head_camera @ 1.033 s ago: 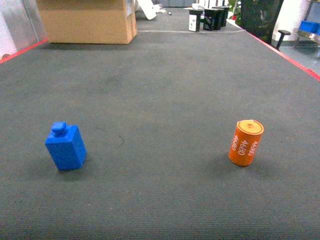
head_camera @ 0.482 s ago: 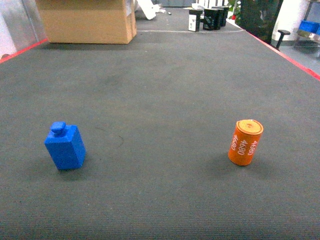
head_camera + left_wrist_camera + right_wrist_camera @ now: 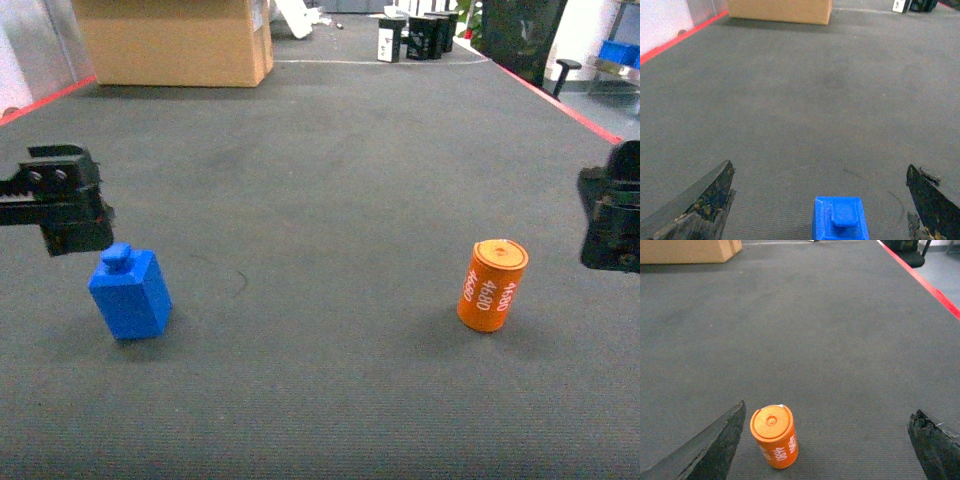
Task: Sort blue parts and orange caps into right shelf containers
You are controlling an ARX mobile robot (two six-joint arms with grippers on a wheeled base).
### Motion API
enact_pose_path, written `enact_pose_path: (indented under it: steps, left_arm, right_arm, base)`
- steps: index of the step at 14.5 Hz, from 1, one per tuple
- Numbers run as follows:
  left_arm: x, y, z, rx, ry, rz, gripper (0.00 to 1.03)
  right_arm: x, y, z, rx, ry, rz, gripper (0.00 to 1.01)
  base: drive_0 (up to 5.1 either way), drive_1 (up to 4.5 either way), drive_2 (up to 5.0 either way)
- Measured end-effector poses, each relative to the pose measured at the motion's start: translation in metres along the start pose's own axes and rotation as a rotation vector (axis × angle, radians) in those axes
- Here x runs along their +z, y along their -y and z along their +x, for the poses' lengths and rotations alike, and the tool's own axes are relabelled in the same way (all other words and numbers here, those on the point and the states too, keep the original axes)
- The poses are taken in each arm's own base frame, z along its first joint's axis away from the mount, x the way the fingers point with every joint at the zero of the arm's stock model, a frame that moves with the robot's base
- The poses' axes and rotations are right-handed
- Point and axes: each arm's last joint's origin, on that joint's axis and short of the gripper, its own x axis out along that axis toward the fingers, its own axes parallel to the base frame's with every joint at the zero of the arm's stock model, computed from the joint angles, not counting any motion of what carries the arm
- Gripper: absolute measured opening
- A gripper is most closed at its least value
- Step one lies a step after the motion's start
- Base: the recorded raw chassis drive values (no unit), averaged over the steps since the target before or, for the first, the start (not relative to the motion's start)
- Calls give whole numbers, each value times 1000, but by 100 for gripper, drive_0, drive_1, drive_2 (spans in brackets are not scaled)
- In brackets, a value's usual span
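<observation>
Left pincer (image 3: 820, 200): spread wide, holding nothing, above the blue part (image 3: 129, 292) at 9 o'clock on the grey floor (image 3: 320, 180).
Orange cap (image 3: 491, 285): upright at 3 o'clock.
Right pincer (image 3: 827, 445): wide open, empty, cap near its left finger.

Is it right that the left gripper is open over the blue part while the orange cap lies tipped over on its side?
Not quite. The orange cap stands upright, as the head view shows. The left gripper is indeed open over the blue part.
</observation>
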Motion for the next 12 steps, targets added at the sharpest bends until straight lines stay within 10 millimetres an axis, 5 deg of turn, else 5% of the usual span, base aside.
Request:
enact_pose_path:
  steps: [4, 12]
  left_arm:
    - [-12, 7, 31, -9, -50, -16, 98]
    - [-40, 15, 56, -16, -129, -13, 98]
  right_arm:
    - [-8, -20, 35, 15, -47, -11, 98]
    - [-38, -26, 71, 9, -127, -33, 98]
  base:
    - [0, 0, 0]
    - [0, 0, 0]
